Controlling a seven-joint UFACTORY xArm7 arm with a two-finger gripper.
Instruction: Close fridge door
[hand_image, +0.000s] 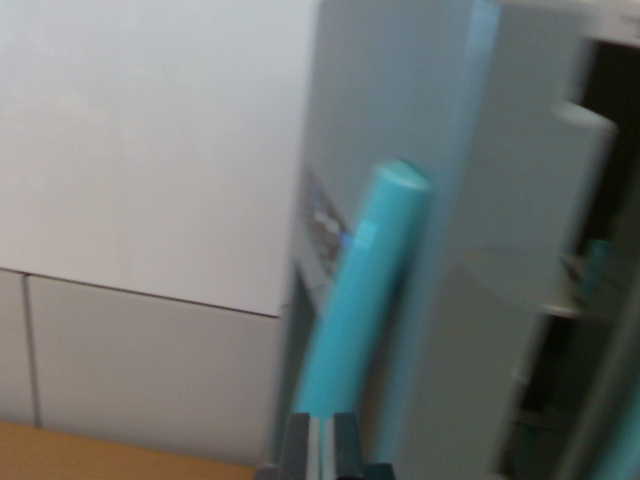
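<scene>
The wrist view is blurred by motion. A grey toy fridge door (400, 120) stands open, seen nearly edge-on, with a teal edge strip along its right side. A teal cylindrical handle (362, 290) runs up its face, beside a small control panel (322, 225). To the wrist view's right the fridge's dark inside (590, 300) shows, with a clear shelf (520, 280). My gripper (320, 445) shows only as a dark and light tip at the bottom edge, right under the handle's lower end. Its jaws are not visible as open or shut.
A white wall panel (150, 140) fills the wrist view's left, with a lower panel (150, 360) beneath it. A strip of orange-brown tabletop (80, 450) lies at the bottom left.
</scene>
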